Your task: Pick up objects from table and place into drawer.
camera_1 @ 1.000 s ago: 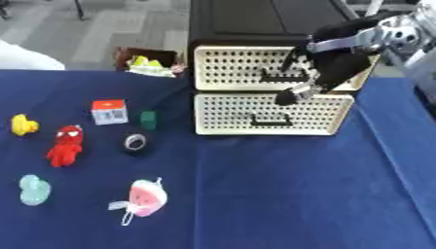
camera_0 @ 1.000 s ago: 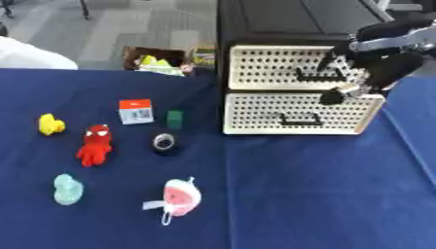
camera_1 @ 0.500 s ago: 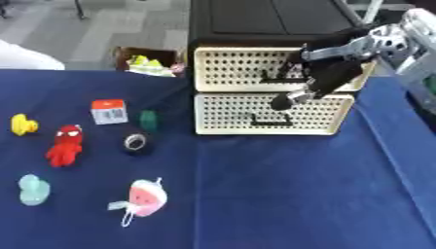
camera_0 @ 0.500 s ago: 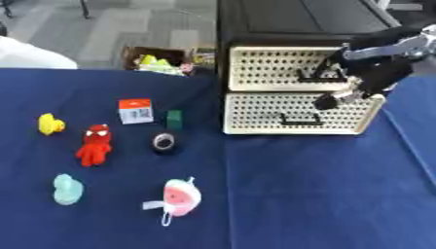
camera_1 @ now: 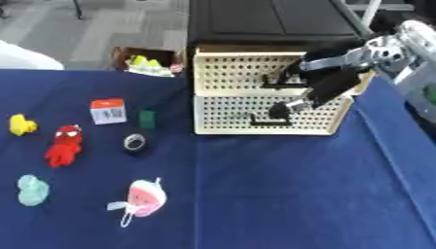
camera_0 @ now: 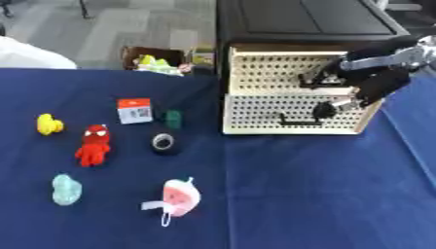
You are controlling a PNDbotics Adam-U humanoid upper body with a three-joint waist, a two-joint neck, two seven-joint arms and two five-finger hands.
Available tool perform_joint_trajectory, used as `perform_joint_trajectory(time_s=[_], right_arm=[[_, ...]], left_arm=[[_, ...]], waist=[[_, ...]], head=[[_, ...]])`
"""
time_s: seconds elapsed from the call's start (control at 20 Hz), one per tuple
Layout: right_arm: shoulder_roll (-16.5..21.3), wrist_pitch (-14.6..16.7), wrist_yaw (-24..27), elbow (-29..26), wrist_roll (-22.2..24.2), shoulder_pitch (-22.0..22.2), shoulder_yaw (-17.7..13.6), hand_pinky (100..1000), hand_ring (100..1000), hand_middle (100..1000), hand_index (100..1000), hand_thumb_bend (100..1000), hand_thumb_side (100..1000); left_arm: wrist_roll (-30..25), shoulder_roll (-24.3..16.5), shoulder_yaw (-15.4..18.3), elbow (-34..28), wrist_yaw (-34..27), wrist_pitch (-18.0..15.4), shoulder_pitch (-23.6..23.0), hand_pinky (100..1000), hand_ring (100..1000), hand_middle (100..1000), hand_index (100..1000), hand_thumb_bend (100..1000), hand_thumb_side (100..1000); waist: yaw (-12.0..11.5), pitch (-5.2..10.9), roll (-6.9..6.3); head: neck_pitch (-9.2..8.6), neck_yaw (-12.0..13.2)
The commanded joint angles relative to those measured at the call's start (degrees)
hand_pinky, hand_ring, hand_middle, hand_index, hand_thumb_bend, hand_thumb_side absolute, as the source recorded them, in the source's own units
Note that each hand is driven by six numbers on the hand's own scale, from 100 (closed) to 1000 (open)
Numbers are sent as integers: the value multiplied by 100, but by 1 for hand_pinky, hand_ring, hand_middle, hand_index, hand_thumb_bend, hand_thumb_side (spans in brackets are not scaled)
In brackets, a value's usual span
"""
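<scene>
Left eye view. The right hand [camera_0: 362, 85] reaches in from the upper right to the front of the drawer unit [camera_0: 289, 92], a cream, perforated box under a black top. Over the past second the hand has dipped slightly but stayed at the upper drawer's handle [camera_0: 299, 119]; its fingertips now sit just beside that dark bar. The fingers are wide open, probably around nothing yet, though contact with the handle cannot be settled here. Both drawers remain closed, so opening is judged the step in hand.

Right eye view. The objects to be stowed lie untouched on the blue cloth table [camera_1: 281, 194], well apart from the unit: a yellow toy [camera_1: 20, 124], a red figure [camera_1: 64, 146] with a soft, lumpy outline, an orange-and-white carton [camera_1: 108, 111], a small green block [camera_1: 147, 119], a dark ring-shaped roll [camera_1: 134, 142], a pale teal lump [camera_1: 32, 189], and a pink watermelon-like piece [camera_1: 143, 199] with a white loop. None has shifted, so no placing has begun. The left hand appears in neither view.
</scene>
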State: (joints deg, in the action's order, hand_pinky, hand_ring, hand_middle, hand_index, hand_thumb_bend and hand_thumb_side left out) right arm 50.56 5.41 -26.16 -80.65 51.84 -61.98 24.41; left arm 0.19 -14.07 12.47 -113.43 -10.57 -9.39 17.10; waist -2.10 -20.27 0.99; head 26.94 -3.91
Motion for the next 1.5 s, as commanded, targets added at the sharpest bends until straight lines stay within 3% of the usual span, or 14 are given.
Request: perform_joint_trajectory(time_s=[0.05,0.8,1.5], right_arm=[[250,-34,111,-231,12,25,-20,100,100,100,891,583,980],[811,-741,125,-1575,12,656,-287,100,100,100,888,552,1000],[1269,-1183,455,-2634,12,1263,-309,100,100,100,889,556,1000]], left_arm=[[-8,-78,-8,-116,20,24,55,505,555,564,628,129,1000],[-33,-64,-28,-116,11,45,75,505,556,564,626,131,1000],[-51,-45,-34,-116,10,76,91,504,557,565,624,133,1000]], waist=[[19,106,-8],[59,96,-13],[52,76,3]], head=[[-58,-3],[-100,-14],[-122,-46]])
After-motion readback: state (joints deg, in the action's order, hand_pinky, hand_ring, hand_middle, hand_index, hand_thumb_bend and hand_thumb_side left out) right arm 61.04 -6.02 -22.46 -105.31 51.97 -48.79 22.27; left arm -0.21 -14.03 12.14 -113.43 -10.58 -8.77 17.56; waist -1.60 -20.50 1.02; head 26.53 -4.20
